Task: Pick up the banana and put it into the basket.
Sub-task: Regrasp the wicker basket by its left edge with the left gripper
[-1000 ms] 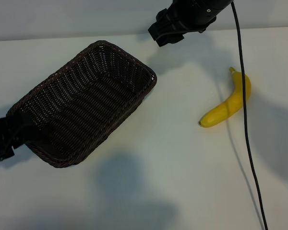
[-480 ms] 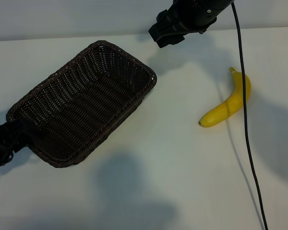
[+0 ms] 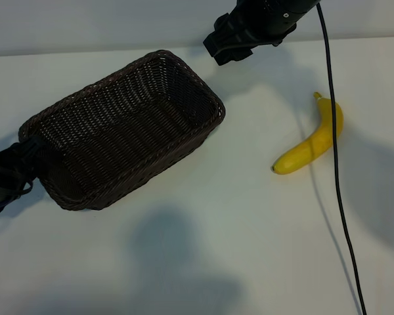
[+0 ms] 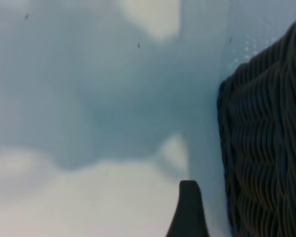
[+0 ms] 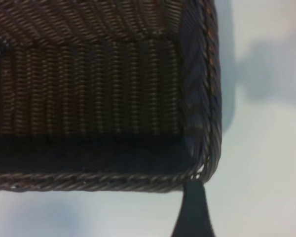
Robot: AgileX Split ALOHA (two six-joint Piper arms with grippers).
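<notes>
The banana is seen lying on the white table at about three o'clock in the exterior view, well apart from the basket, which is set at about nine o'clock and holds nothing; a black cable is seen running across the banana. The left gripper is found at the basket's nine-o'clock end, touching or very nearly touching the rim, with its jaws spread wide; whether the rim is actually pinched cannot be told. The right gripper is held at twelve o'clock, above the basket's far corner, released and carrying nothing; only one finger is shown in its wrist view, beside the wicker corner. The step in hand is judged to be the positioning of the basket, the pick not yet being begun; next, the right gripper is expected to be carried over to the banana, lowered astride its middle, and closed without the cable being snagged.
</notes>
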